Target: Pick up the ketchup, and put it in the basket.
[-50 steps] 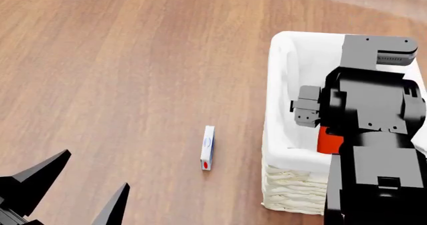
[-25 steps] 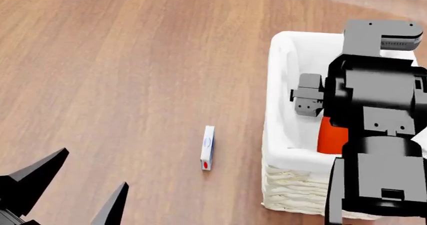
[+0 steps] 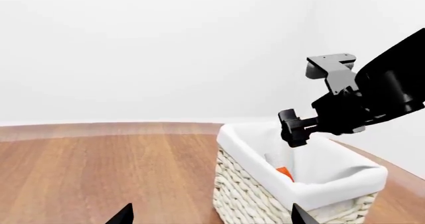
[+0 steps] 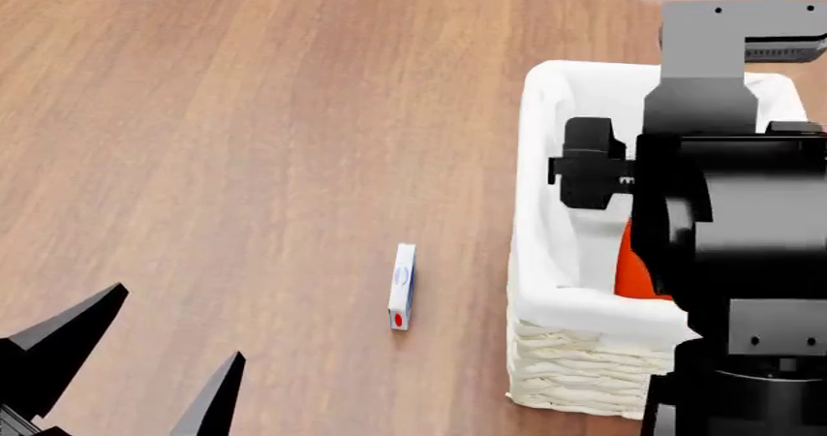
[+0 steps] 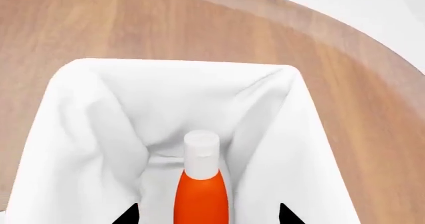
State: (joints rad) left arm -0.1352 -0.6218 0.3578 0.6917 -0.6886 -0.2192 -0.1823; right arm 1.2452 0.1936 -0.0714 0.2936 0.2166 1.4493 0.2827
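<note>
The ketchup (image 5: 200,194), an orange-red bottle with a white cap, rests inside the basket (image 5: 99,99) on its white liner. My right gripper (image 5: 207,215) hovers above it, open, with a fingertip well clear on each side of the bottle. In the head view the right arm hides most of the ketchup (image 4: 636,262), which sits in the near half of the basket (image 4: 543,165). My left gripper (image 4: 174,329) is open and holds nothing, low at the near left over the wood. The left wrist view shows the basket (image 3: 265,194), a sliver of ketchup (image 3: 284,172) and the left gripper (image 3: 212,216).
A small white flat pack (image 4: 402,286) with blue and red marks lies on the wooden table (image 4: 259,116), left of the basket. The bulky black right arm (image 4: 737,223) hangs over the basket's right half. A white wall (image 3: 166,50) stands behind.
The right arm has lifted up and away from the basket interior. The ketchup stays in the basket and more of it shows. The left gripper has barely shifted.
</note>
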